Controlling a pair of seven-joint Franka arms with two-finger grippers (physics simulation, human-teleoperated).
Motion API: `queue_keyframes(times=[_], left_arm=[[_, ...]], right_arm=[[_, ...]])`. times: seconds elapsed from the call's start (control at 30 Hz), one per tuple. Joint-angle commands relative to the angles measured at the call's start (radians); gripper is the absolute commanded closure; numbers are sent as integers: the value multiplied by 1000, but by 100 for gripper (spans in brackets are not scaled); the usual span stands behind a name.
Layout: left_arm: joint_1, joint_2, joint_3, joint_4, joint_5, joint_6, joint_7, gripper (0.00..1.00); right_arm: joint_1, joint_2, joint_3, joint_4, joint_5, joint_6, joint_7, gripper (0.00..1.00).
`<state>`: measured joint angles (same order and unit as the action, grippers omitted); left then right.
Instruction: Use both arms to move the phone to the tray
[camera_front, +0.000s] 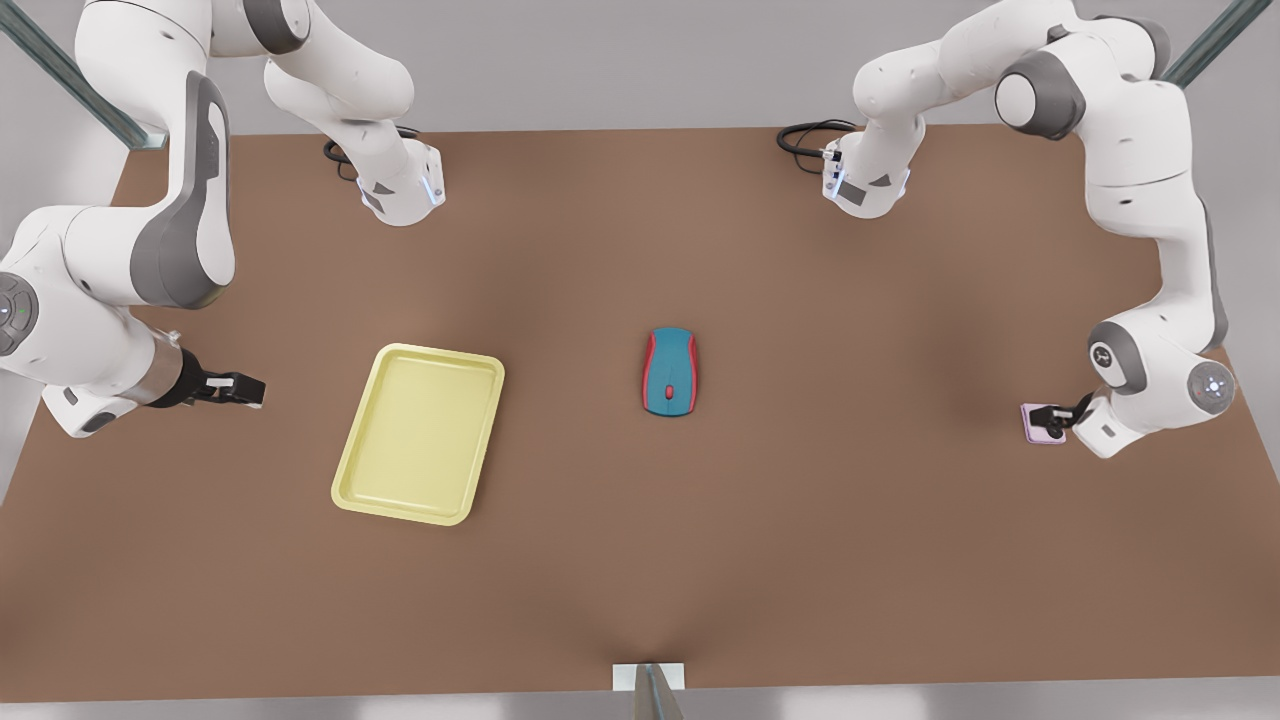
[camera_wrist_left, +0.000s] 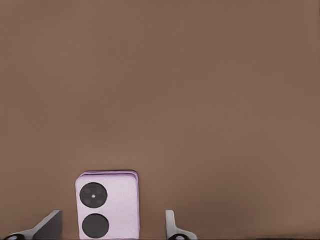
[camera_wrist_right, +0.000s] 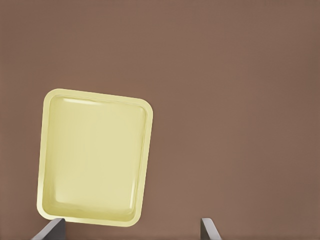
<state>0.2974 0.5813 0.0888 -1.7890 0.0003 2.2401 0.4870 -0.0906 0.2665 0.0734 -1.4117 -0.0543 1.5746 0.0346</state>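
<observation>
Left hand (camera_wrist_left: 110, 230) straddles phone (camera_wrist_left: 107, 205) (edge cropped).

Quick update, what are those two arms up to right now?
Left gripper open over the phone, not gripping. Right gripper open, waiting beside the tray. Mouse sits between phone and tray.

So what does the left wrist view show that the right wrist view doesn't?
Left wrist view alone: the phone lying flat between the open fingers of the left gripper, two black camera circles up, not yet clamped. Right wrist view alone: the tray, beyond the open right gripper. Both share the brown table and a pair of spread fingers.
</observation>
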Motion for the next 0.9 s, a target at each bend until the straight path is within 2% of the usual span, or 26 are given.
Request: queue_keyframes(times=[0.0,0.33,0.73,0.87], left_arm=[[0,0,0,-18,1,47,398,0],[12,74,32,14,-8,85,251,0],[12,80,32,-10,-22,107,-220,0],[12,84,28,-10,-23,111,-246,0]], right_arm=[[0,-1,0,0,1,-1,2,0],[0,0,-1,0,1,-1,2,0],[0,-1,-1,0,1,-1,2,0],[0,-1,0,0,1,-1,2,0]])
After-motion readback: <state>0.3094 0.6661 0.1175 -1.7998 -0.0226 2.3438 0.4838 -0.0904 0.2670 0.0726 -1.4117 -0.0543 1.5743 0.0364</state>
